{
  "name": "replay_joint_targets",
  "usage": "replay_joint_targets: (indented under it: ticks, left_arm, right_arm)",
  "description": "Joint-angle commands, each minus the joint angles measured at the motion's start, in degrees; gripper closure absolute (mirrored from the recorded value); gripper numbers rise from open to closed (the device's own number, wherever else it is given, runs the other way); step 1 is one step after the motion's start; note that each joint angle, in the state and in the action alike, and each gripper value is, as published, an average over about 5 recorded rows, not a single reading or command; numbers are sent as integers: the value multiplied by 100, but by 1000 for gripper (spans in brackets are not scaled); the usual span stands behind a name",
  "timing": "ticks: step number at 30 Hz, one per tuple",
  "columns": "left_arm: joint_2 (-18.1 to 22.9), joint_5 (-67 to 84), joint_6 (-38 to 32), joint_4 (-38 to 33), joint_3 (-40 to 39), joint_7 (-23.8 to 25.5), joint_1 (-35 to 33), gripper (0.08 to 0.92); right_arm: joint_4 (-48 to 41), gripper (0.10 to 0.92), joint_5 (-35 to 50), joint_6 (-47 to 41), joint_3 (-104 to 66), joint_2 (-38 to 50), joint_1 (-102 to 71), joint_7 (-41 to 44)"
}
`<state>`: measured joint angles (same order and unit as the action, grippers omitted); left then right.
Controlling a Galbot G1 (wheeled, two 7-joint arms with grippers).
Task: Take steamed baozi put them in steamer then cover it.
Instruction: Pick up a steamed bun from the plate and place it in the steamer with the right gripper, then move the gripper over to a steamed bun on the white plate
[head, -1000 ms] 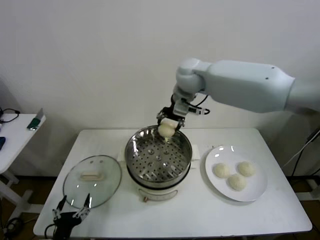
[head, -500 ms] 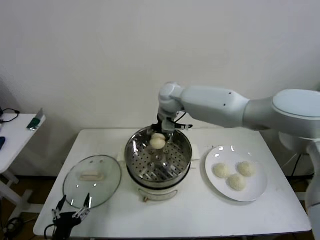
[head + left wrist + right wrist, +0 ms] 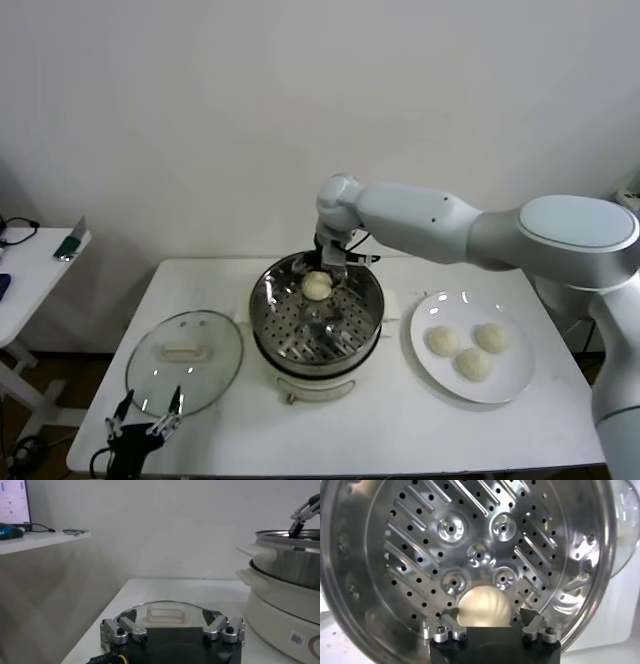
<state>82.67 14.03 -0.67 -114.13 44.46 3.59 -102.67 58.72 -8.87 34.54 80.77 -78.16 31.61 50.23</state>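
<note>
Nearby: plate (image 3: 520,385), cover (image 3: 185,362) flank steamer (image 3: 316,322).

From the head we look down on the steamer (image 3: 316,318); our left wrist view faces it low from beside, and our right wrist view peers closely into it.

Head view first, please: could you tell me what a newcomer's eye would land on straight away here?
The right pincer hangs open inside the far side of the shiny steamer, with one baozi lying on the perforated floor just under it. Three more baozi wait on the white plate to the steamer's right. The glass lid lies flat on the table to its left, near the idle left pincer.
</note>
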Motion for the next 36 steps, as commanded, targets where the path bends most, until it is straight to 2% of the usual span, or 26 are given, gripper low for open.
replay_joint_targets:
  ticks: [1, 5, 9, 12, 18, 24, 30, 36]
  left_arm:
    - [1, -20, 6, -6, -10, 2, 0, 177]
    - [-6, -51, 36, 0, -32, 6, 18, 177]
    - [-16, -75, 55, 5, -34, 11, 52, 177]
    - [-25, -78, 63, 13, -30, 15, 81, 177]
    - [-37, -54, 73, 55, -27, 17, 148, 177]
    - [-48, -42, 93, 91, -26, 23, 198, 177]
    - [-68, -35, 92, 131, -19, 24, 232, 177]
    - [-70, -55, 59, 138, -32, 21, 208, 177]
  right_arm:
    - [281, 203, 760, 2, 28, 195, 293, 48]
    - [1209, 202, 2133, -381, 502, 961, 1338, 605]
    - [1819, 203, 3912, -1322, 1497, 1899, 2538, 1162]
    - [1935, 203, 4410, -2093, 2132, 2576, 3034, 1409]
    - [2169, 203, 4298, -3508, 2994, 3858, 2926, 893]
    - [2868, 203, 4088, -4872, 2671, 4756, 1861, 136]
    - [2946, 203, 3710, -5501, 1627, 4818, 507, -274]
    - [2380, 203, 3143, -5577, 897, 4504, -430, -333]
